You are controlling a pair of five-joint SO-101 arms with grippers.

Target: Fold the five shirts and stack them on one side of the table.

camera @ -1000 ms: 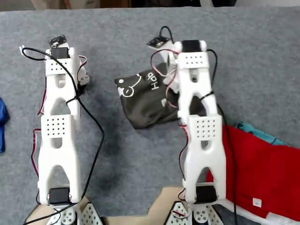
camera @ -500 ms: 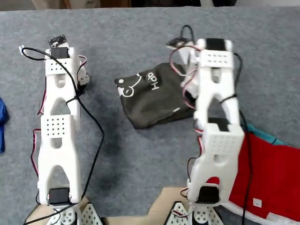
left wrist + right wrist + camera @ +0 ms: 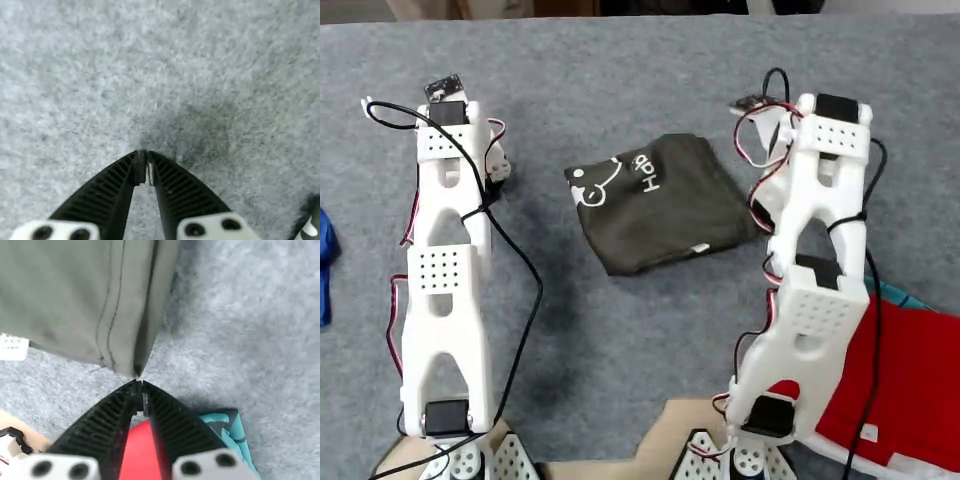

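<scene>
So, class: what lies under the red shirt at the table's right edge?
A teal garment pokes its edge out from beneath the red shirt. The rest of it, and anything else below, is covered.

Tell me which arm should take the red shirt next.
Right. The red shirt lies beside that arm, close to the right hand; the left hand sits across the table, beyond the dark shirt.

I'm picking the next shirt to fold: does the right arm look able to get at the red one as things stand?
Probably yes: the red shirt lies uncovered beside the right arm, though close to its base.
</scene>
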